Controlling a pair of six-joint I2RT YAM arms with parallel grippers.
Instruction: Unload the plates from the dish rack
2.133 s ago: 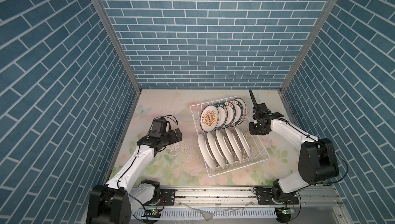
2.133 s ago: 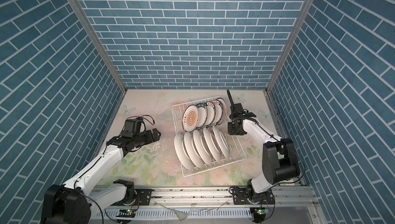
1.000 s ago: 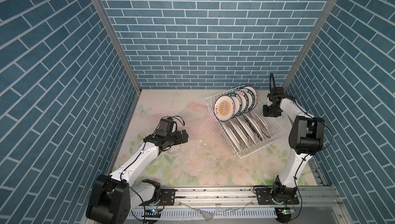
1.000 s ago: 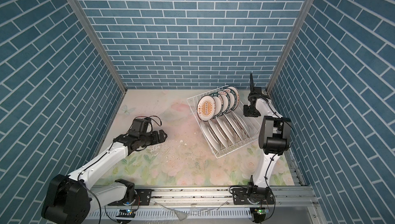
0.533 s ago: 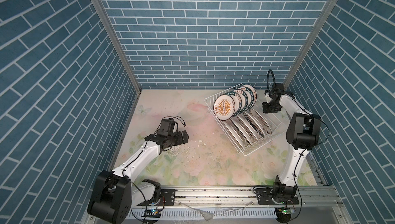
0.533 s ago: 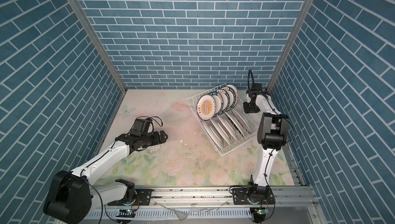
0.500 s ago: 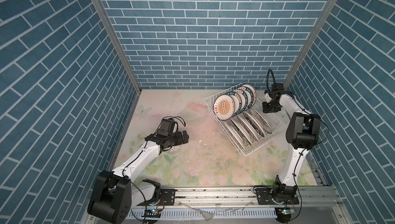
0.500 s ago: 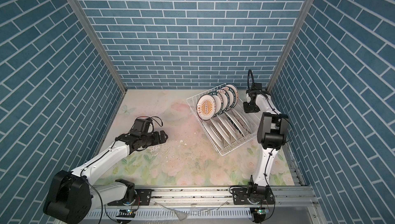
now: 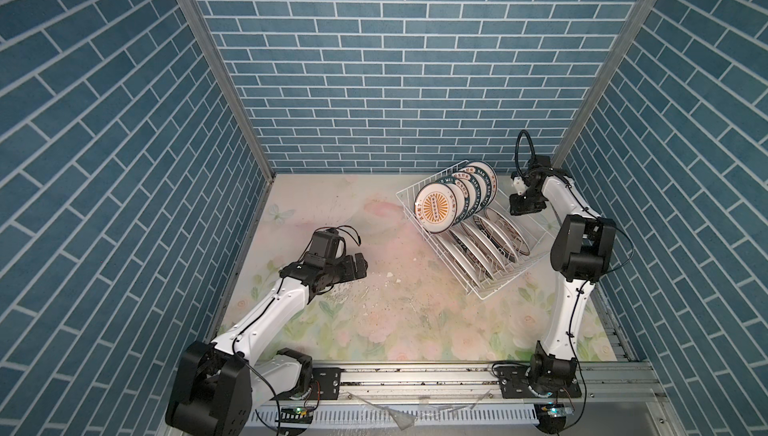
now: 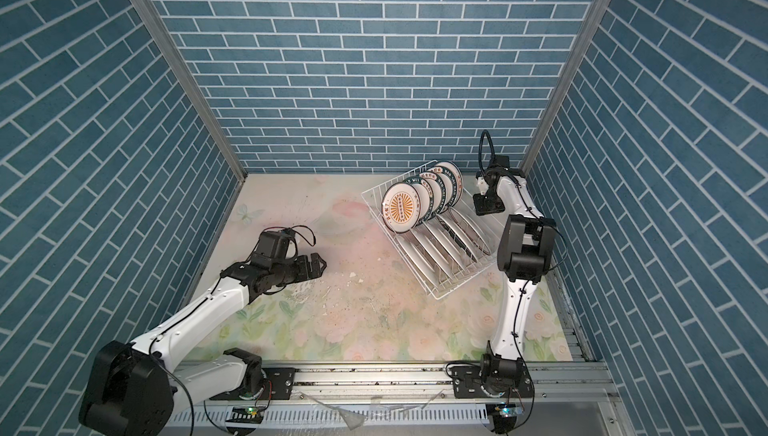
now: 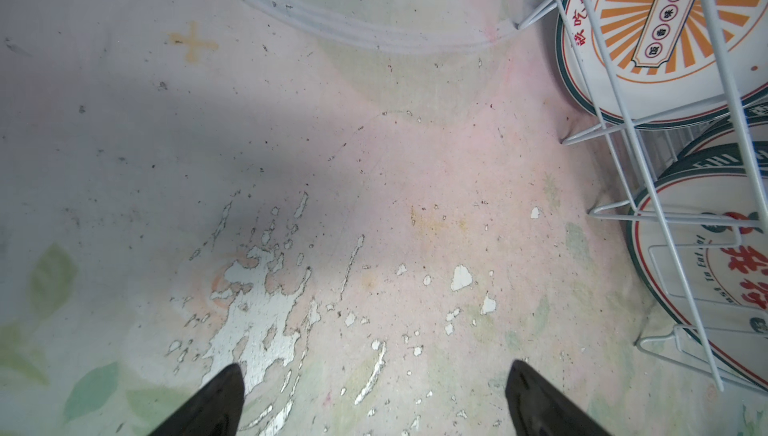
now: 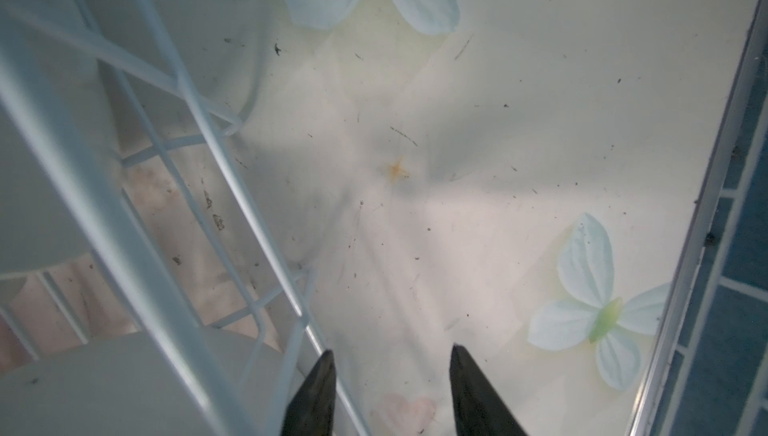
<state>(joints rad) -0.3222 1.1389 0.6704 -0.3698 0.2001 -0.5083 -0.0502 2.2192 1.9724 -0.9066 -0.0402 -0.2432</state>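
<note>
The white wire dish rack [image 9: 505,282] [image 10: 465,281] sits askew on the far right of the flower-printed counter [image 9: 374,321], near the right-hand blue brick wall. All the round white plates are in it. One row stands upright in the far half, led by a plate with an orange sunburst front and dark green rim [image 9: 434,208] [image 10: 401,208]. A second row [image 9: 484,242] leans edge-on in the near half.

The right claw [image 9: 519,210] [image 12: 390,355] hangs just outside the rack's far right side, tips pointing down at the counter. Its jaws stand partly apart and clamp nothing. In the right wrist view a thin rim wire of the rack crosses the gap close beside one fingertip [image 12: 322,375].

The left claw [image 9: 359,265] [image 11: 374,371] is low over the scuffed left-centre of the counter, well apart from the rack. Its jaws are spread wide and it is empty.
</note>
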